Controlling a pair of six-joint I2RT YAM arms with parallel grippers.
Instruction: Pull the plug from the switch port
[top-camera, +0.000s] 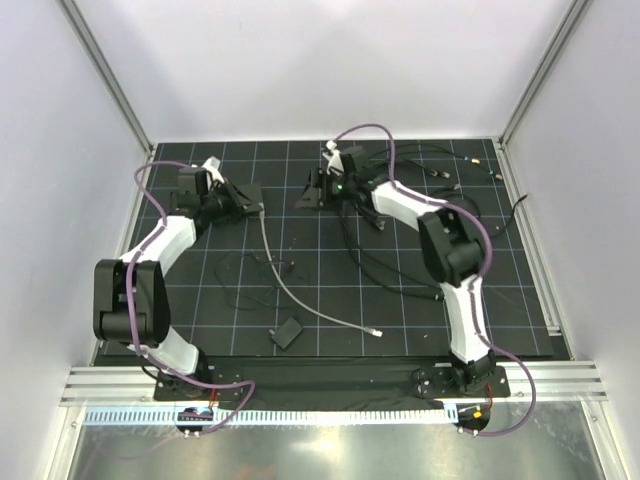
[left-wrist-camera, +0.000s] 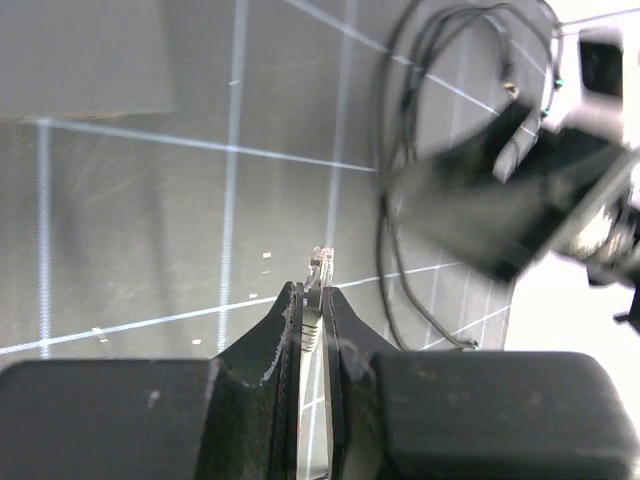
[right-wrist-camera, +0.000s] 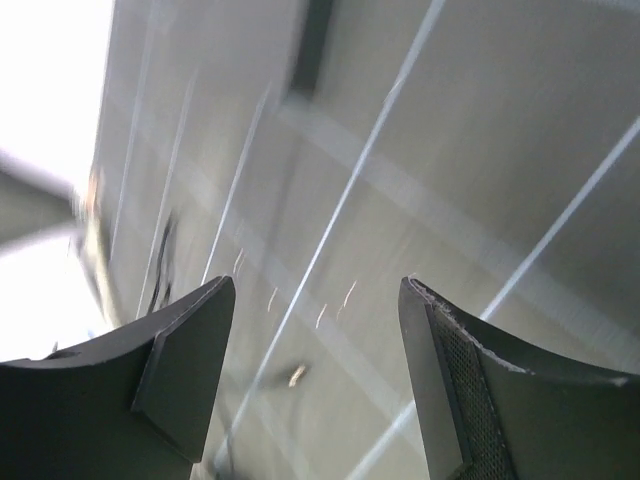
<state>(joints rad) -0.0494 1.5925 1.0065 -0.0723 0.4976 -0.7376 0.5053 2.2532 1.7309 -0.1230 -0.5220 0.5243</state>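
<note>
The pulling step looks finished. The plug (left-wrist-camera: 320, 268) is free: its clear tip sticks out beyond the left fingers (left-wrist-camera: 285, 340) with only bare bench (top-camera: 400, 320) behind it, and it stands well apart from the switch (left-wrist-camera: 490, 215).

The left fingers are closed almost fully and pinch the plug between their pads, just behind its tip. From the plug a pale cable (top-camera: 300, 300) runs in a curve over the bench toward the near side.

The switch is at the far middle of the bench, behind and slightly to the left of the left fingers. In the top view it looks tilted and not lying flat, but the picture is too small to be sure.

The right fingers (right-wrist-camera: 190, 350) stand wide apart and there is nothing between them; only blurred bench shows in the gap. I cannot tell whether they touch the switch at any point.

In my judgement, what is left is only to end cleanly. The left arm should carry the plug a little away from the ports and lay it down, then open. The right arm should go back without catching the dark thin cables that lie near it.
</note>
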